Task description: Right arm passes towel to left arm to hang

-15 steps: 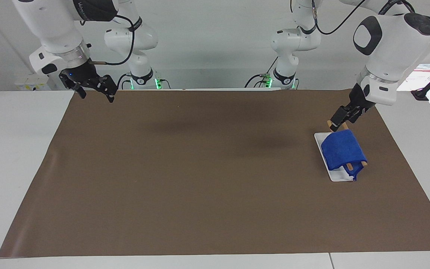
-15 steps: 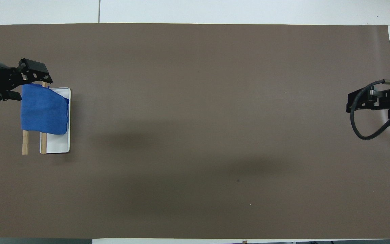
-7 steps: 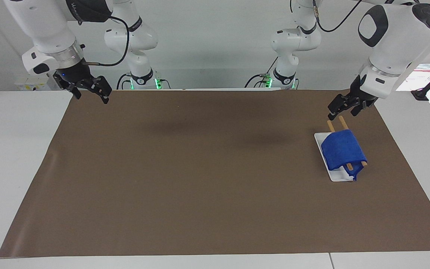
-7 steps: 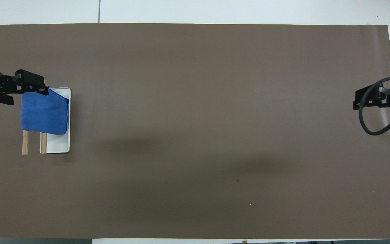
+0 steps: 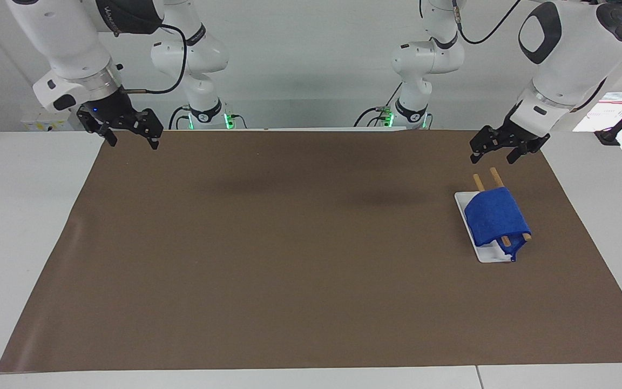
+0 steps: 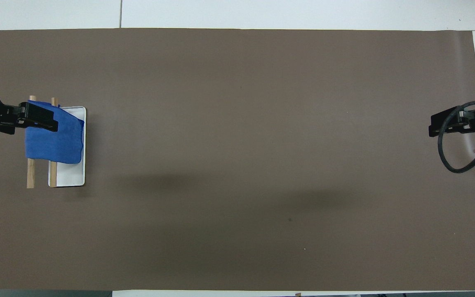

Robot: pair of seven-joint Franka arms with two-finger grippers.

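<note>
The towel [image 5: 495, 220] is draped over two wooden rods [image 5: 493, 177] of a small rack that stands on a white tray [image 5: 488, 255], at the left arm's end of the worktop [image 5: 289, 259]. The left hand [image 5: 501, 151] is raised, released and empty, over the rod ends, apart from the towel. The right hand [image 5: 127, 136] is held open and empty, well apart, waiting. The hanging seems done; only a clean retreat is judged left. The hand should be lifted straight away, so that the loose corner, perhaps hanging low, is not dragged.
</note>
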